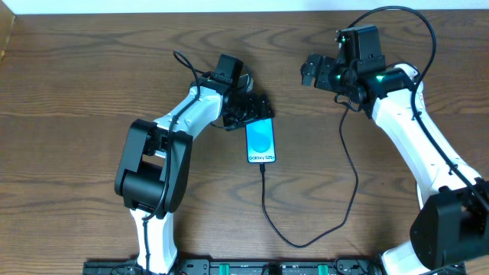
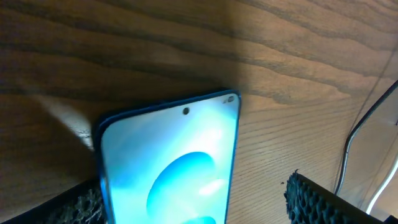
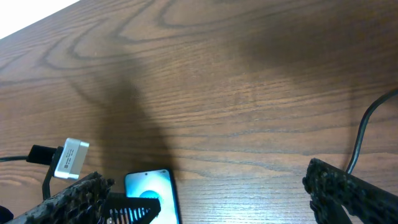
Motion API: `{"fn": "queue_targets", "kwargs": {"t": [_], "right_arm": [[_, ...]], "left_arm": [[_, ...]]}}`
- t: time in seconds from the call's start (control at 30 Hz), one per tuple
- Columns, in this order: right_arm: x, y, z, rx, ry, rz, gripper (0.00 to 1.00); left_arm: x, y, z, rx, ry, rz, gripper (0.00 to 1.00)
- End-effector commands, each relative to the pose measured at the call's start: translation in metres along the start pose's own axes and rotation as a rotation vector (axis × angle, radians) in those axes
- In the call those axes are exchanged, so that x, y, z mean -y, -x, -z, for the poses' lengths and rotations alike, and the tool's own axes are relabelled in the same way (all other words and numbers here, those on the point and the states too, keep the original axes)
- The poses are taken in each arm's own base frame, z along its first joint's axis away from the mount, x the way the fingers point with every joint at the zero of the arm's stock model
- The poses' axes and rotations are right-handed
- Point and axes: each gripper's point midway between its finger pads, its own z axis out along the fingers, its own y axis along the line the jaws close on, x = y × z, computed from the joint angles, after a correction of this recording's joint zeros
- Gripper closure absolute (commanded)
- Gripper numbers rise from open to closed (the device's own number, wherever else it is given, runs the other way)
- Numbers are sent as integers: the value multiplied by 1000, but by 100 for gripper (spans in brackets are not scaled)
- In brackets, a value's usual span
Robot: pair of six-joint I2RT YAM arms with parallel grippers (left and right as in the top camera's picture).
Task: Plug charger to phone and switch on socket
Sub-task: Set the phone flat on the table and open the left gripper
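Note:
The phone (image 1: 260,142) lies flat mid-table with its blue screen up; it also shows in the left wrist view (image 2: 168,168) and the right wrist view (image 3: 152,186). The charger (image 1: 306,241), a thin black cable, meets the phone's near edge, loops toward the front and runs up toward the right arm. My left gripper (image 1: 248,111) is open, its fingers either side of the phone's far end (image 2: 199,214). My right gripper (image 1: 313,72) is open and empty above the table, to the right of the phone (image 3: 211,199). The socket is out of view.
A small white block (image 3: 69,158) on a black lead sits near the left gripper. A thin black cable (image 2: 354,134) and a pale line run along the right edge of the left wrist view. The table's far edge (image 1: 229,11) is at the top.

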Motion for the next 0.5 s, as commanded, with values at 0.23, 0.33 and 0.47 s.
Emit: {"fn": "queue_targets", "kwargs": {"t": [0.23, 0.33, 0.47], "right_arm": [[0, 6, 8, 23, -4, 10, 1], [0, 6, 8, 23, -4, 10, 1], [1, 5, 8, 20, -6, 10, 1]], "left_arm": [[-56, -20, -32, -47, 195, 36, 11], [-62, -12, -27, -18, 233, 17, 10], [-64, 15, 14, 50, 277, -25, 7]]}}
